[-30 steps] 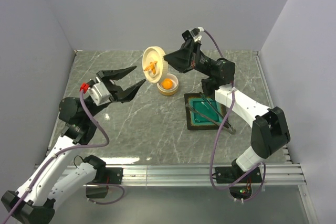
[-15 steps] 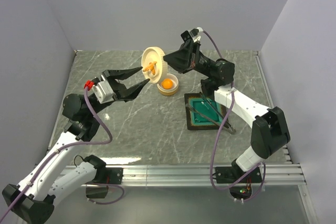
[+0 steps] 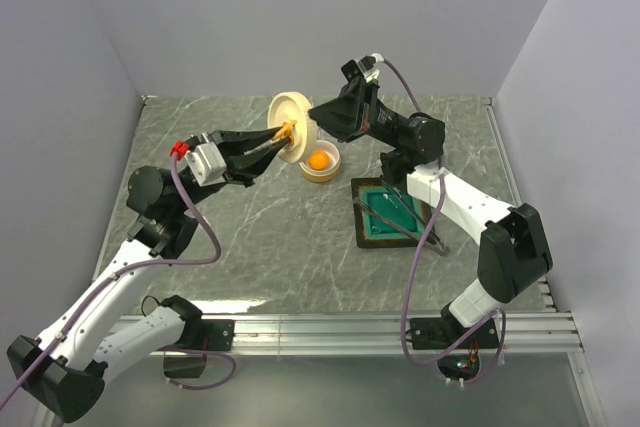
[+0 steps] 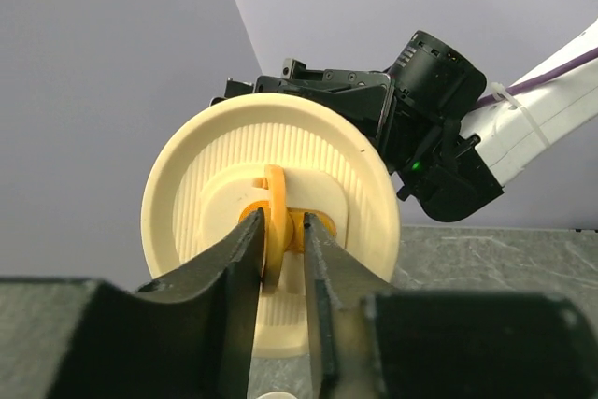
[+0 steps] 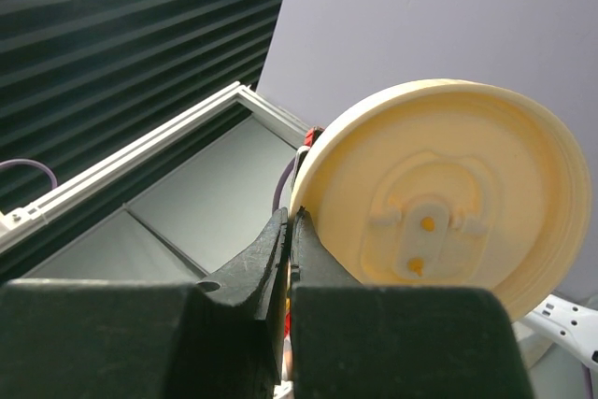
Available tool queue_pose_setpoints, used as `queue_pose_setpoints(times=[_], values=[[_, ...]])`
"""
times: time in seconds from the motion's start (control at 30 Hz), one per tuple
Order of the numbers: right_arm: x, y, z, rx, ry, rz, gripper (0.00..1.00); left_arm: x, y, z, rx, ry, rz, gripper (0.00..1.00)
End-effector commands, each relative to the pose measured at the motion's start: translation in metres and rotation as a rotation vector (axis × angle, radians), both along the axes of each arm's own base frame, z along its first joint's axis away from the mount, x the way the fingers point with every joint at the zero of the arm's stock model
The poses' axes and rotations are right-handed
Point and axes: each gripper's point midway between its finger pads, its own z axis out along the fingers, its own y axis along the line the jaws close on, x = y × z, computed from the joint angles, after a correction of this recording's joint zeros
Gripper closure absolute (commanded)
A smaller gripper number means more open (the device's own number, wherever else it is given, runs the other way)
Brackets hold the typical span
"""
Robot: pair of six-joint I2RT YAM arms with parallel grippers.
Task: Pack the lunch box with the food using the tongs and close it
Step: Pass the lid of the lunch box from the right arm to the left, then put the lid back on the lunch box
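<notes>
Overhead: round orange food piece [image 3: 319, 160] in the open cream box [image 3: 322, 176], round cream lid [image 3: 292, 109] aloft. Left wrist: the left hand [image 4: 280, 231] pinches the lid's orange loop handle [image 4: 274, 195]. Right wrist: the right hand [image 5: 290, 221] clamps its rim, and probably must let go next for closing

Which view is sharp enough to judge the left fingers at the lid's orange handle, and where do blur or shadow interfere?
Left wrist: lid and orange handle sharp, evenly lit; the left gripper is dark and soft up close. Right wrist: lid's other face clear, right gripper near-black and blurred. Top external: even light, some glare on the table, handle very small.
</notes>
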Motion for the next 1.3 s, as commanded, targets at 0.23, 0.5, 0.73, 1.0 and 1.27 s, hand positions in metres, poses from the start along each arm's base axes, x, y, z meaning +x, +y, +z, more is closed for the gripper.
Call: queue_pose_setpoints(times=[0.23,0.5,0.73,1.0,1.27], values=[[-0.035,-0.028,0.023,0.078,-0.326,-0.046,0.49,0.016,0.009,0.029,-0.049,0.076,0.086,0.99],[0.042,-0.053,-0.023,-0.224,-0.354,-0.245,0.14,0.062,0.005,-0.015,0.121,0.325,0.217,0.99],[0.102,-0.113,-0.085,-0.67,-0.475,-0.496,0.01,0.124,-0.003,-0.065,0.347,0.577,0.372,1.0],[0.116,-0.179,-0.137,-1.206,-0.553,-0.758,0.0,0.203,-0.019,-0.147,0.521,0.768,0.601,1.0],[0.097,-0.213,-0.137,-1.378,-0.656,-0.863,0.0,0.255,-0.033,-0.202,0.388,0.868,0.818,1.0]])
